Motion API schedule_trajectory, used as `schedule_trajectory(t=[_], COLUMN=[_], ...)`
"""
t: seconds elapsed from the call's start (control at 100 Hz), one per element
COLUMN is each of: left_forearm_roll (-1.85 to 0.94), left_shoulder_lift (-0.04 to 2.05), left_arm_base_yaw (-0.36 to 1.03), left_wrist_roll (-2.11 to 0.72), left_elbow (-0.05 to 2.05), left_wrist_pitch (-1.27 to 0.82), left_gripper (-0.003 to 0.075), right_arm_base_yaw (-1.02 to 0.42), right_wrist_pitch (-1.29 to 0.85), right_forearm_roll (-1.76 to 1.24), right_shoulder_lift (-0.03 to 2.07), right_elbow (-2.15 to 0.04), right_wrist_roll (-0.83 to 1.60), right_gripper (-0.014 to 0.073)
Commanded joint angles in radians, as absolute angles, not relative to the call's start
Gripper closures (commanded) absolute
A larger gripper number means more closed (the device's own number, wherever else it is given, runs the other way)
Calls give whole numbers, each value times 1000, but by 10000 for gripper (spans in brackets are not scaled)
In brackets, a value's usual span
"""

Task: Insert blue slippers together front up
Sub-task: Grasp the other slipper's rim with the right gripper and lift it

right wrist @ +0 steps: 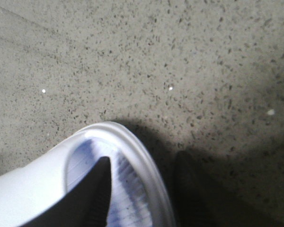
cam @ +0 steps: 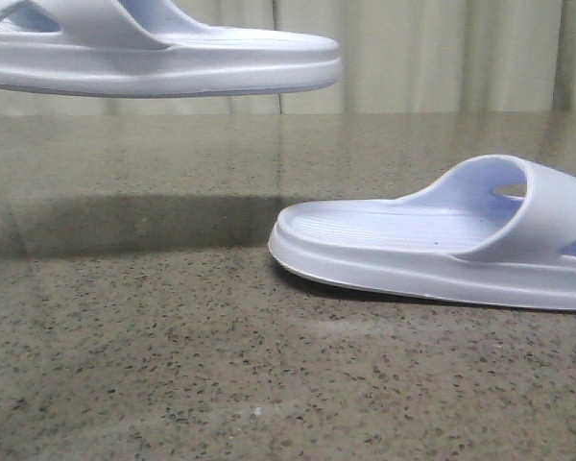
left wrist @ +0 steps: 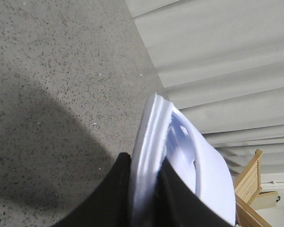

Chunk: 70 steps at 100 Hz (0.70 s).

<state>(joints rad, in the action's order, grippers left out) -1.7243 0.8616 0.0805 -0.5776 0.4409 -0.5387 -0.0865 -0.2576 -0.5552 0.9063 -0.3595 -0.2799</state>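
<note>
— Where are the slippers?

— One hangs in my left gripper (left wrist: 144, 198), clenched on its sole edge — the raised slipper (cam: 154, 53) sits at ten o'clock in the front view, well above the table (cam: 173, 384). The other slipper (cam: 442, 240) lies flat at four o'clock, my right gripper (right wrist: 142, 189) straddling its rim, fingers not pressed in.

— Axes?

— Both run nine-to-three, straps up. The raised one's open end points to three, the resting one's to nine — ends facing, offset in height.
</note>
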Motion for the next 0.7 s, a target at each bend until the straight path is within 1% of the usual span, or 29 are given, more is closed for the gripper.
schedule_trajectory(t=[0.0,0.05,0.18,0.25,0.3,0.43,0.69], left_forearm_roll=[-1764,-1764,-1764,-1764,-1764,-1764,-1764], left_shoulder_lift=[857,857,857,857,857,857,857], left_arm_base_yaw=[85,85,85,85,85,85,85], left_wrist_roll=[-570,-570,-570,-570,-570,-570,-570], left_elbow=[469,469,469,469,469,469,469], left_wrist_pitch=[-583,-583,-583,-583,-583,-583,-583], left_gripper=[695,695,695,695,695,695,695], right_arm_base_yaw=[-83,-83,-83,-83,-83,-83,-83], right_wrist_pitch=[-276,-276,-276,-276,-272,-244,-109], right_forearm_roll=[-557,-557,-557,-557,-557,-557,-566], right_shoulder_lift=[914,914,914,914,914,914,908], right_elbow=[-373,-373,-373,-373,-373,-373,-373], right_wrist_roll=[-283,-283,-281,-281,-279,-279,-279], right_gripper=[418,445,473,509,551,703,701])
